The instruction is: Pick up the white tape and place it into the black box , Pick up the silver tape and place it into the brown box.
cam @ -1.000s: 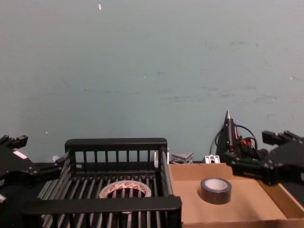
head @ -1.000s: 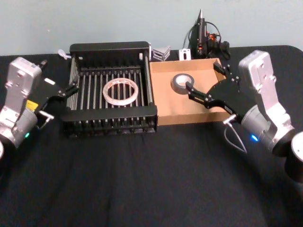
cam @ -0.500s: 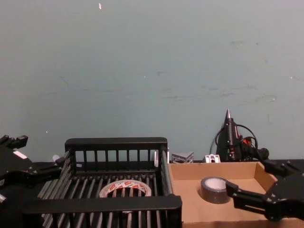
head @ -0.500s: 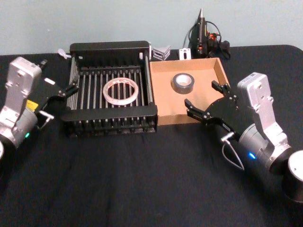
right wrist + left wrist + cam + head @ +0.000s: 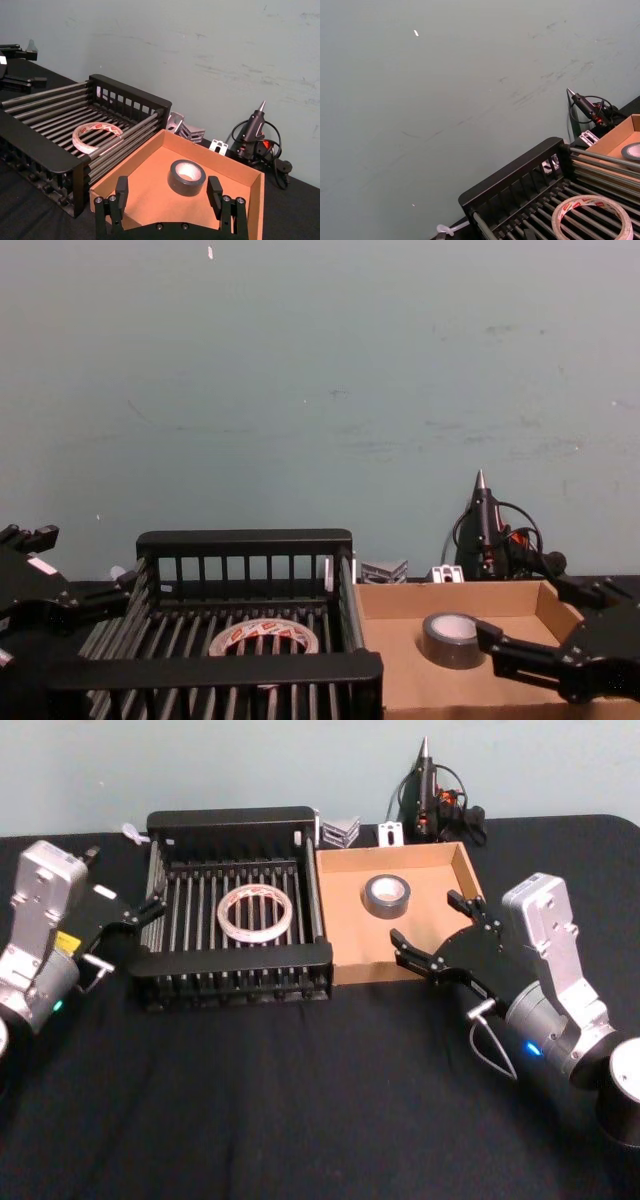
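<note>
Fingers (image 5: pixel 398 939) of the right gripper (image 5: pixel 428 923) spread empty over the brown box (image 5: pixel 345 945)'s near corner. One silver tape (image 5: pixel 386 894) lies inside; one white tape (image 5: pixel 255 912) in the black box (image 5: pixel 230 820). Left gripper (image 5: pixel 150 907), seemingly parted, beside it. Right wrist view: both rolls, both boxes.

The head view looks steeply down on the black box (image 5: pixel 238 820) and brown box (image 5: pixel 345 930); the chest view faces the wall low and level across them; both wrist views look obliquely over the same boxes from opposite sides.
</note>
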`<state>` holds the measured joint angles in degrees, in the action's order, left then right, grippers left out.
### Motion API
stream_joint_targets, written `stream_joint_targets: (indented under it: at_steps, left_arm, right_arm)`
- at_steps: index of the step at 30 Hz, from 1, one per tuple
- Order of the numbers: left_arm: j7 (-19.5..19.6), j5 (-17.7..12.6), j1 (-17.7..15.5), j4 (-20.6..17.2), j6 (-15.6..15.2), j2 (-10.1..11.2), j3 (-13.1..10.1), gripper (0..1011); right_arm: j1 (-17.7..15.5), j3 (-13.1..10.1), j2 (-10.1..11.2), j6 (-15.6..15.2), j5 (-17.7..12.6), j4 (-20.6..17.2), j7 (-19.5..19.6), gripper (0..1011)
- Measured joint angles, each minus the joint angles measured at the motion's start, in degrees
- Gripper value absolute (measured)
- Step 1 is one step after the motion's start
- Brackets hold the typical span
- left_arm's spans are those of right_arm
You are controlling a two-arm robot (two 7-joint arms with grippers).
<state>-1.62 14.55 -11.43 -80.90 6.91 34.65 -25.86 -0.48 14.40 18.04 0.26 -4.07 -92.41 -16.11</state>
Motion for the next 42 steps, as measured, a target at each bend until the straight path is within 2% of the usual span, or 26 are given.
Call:
stream_joint_targets:
  at_steps: [42]
  left_arm:
    - [0.0, 0.0, 0.0, 0.0, 0.0, 0.0, 0.0, 1001]
  right_arm:
    - [0.0, 0.0, 0.1, 0.0, 0.1, -0.1, 0.0, 1003]
